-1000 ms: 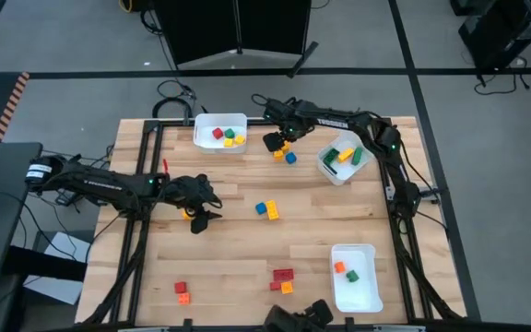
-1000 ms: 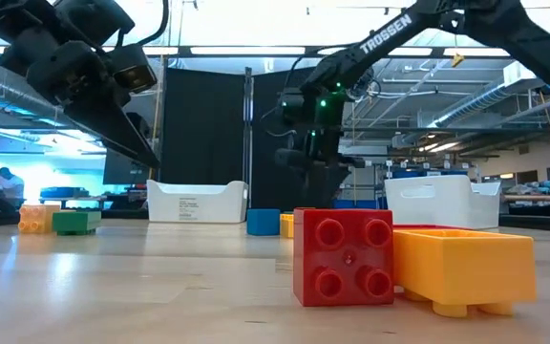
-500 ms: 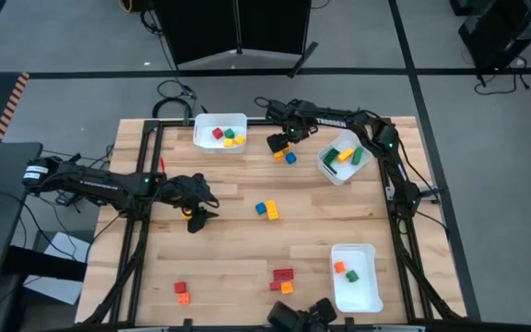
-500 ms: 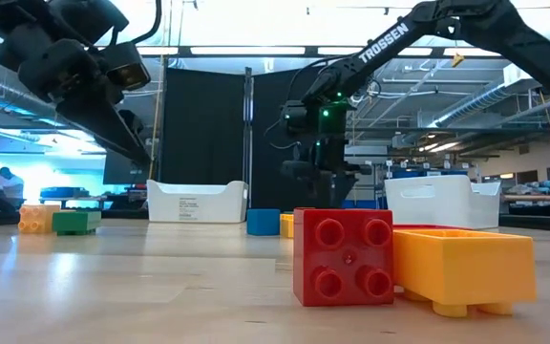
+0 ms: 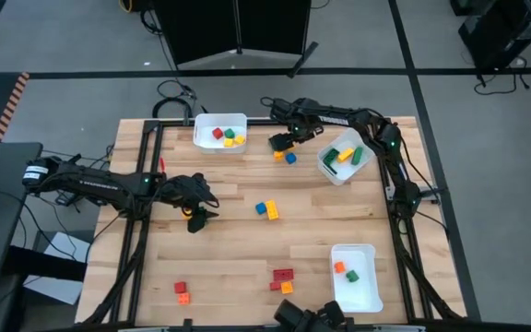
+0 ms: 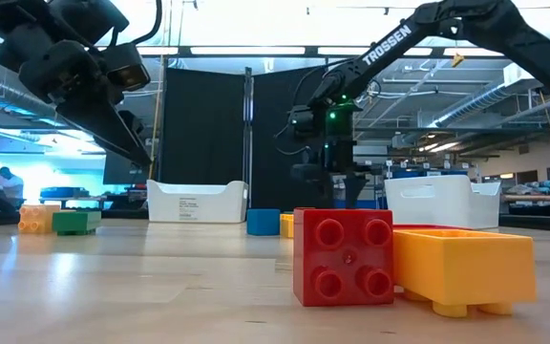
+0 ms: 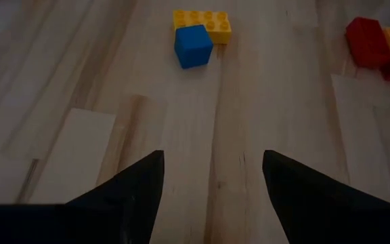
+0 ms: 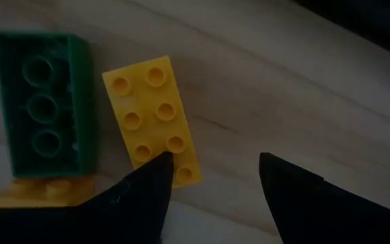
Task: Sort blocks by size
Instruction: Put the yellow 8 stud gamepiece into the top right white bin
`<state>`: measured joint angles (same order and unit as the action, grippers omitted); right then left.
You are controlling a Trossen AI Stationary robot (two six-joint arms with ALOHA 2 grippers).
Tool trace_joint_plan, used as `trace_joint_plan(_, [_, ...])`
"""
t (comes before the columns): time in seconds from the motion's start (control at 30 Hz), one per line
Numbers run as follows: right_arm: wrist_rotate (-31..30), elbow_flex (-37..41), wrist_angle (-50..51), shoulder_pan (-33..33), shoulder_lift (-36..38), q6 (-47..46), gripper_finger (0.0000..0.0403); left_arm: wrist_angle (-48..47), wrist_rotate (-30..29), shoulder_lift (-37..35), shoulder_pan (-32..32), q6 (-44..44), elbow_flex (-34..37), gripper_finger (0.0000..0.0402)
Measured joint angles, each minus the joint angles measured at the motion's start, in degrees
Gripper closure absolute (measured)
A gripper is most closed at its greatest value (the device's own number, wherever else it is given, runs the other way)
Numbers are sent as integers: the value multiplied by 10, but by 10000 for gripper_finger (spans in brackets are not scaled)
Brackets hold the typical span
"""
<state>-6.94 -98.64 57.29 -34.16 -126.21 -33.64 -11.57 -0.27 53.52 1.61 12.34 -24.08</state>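
Note:
The blocks lie scattered on the wooden table. My right gripper (image 5: 280, 143) (image 8: 215, 163) points down, open, at the far middle over a yellow brick (image 8: 153, 116), a green brick (image 8: 45, 103) and a blue cube (image 5: 290, 159). One fingertip shows over the yellow brick's end; whether it touches, I cannot tell. My left gripper (image 5: 198, 218) (image 7: 212, 159) hangs open over bare wood at the left. A blue cube (image 7: 193, 45) and a yellow brick (image 7: 205, 22) lie ahead of it.
White bins stand at the far left (image 5: 212, 121), the far right (image 5: 328, 171) and the near right (image 5: 358, 297), each with a few blocks. Red and orange bricks (image 5: 282, 279) (image 6: 342, 256) lie near the front edge, and another pair (image 5: 182, 292) at the front left.
My right gripper has moved a little toward the table's right edge and slightly down over the yellow and green bricks, staying open. The blocks have not moved.

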Motion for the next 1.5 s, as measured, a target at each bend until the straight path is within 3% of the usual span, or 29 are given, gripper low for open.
trace_joint_plan(0.33, [0,3,22,1,22,6,170,0,0,0,0,0,0,142])
trace_joint_plan(0.63, [40,3,-33,6,20,143,170,0,0,0,0,-1,0,142])
trace_joint_plan(1.1, [41,7,-39,-3,16,158,167,7,-3,0,0,1,0,142])
trace_joint_plan(1.23, [78,39,-50,-10,17,154,167,12,-12,0,0,1,0,142])
trace_joint_plan(1.5, [81,105,-105,-12,22,151,167,15,-14,0,0,1,0,142])
